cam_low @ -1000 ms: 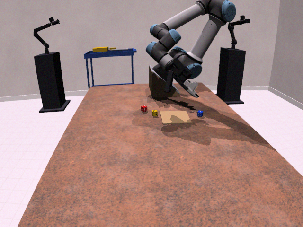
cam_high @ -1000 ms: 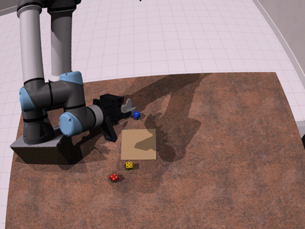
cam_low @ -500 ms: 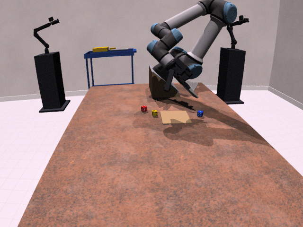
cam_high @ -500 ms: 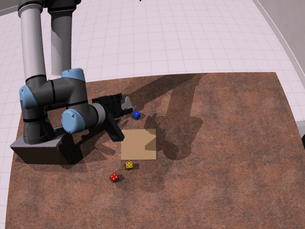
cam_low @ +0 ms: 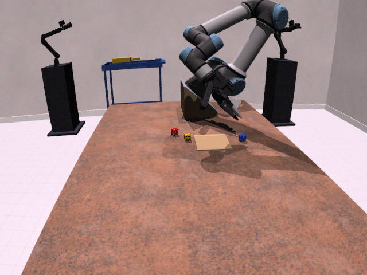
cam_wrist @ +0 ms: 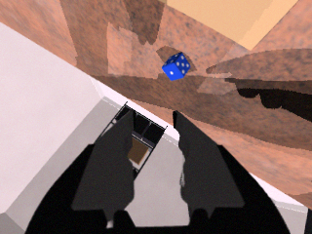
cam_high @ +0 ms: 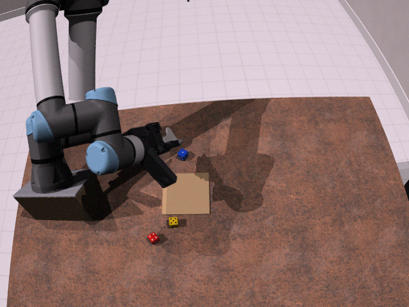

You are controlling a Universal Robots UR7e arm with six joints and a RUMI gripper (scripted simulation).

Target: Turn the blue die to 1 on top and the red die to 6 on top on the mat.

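Observation:
The blue die (cam_high: 182, 154) sits flat on the brown table just beyond the far edge of the tan mat (cam_high: 186, 194), off the mat. It also shows in the exterior view (cam_low: 242, 137) and in the wrist view (cam_wrist: 176, 65). The yellow die (cam_high: 172, 221) and the red die (cam_high: 153, 237) sit on the table on the near side of the mat, both off it. My gripper (cam_high: 176, 140) hovers tilted above the table, a little to the left of the blue die and apart from it. Its fingers stand partly apart with nothing between them.
The robot's base block (cam_high: 49, 198) stands at the table's left edge. A blue side table (cam_low: 133, 63) with a yellow object and two black camera stands (cam_low: 60, 97) (cam_low: 278, 89) stand beyond the table.

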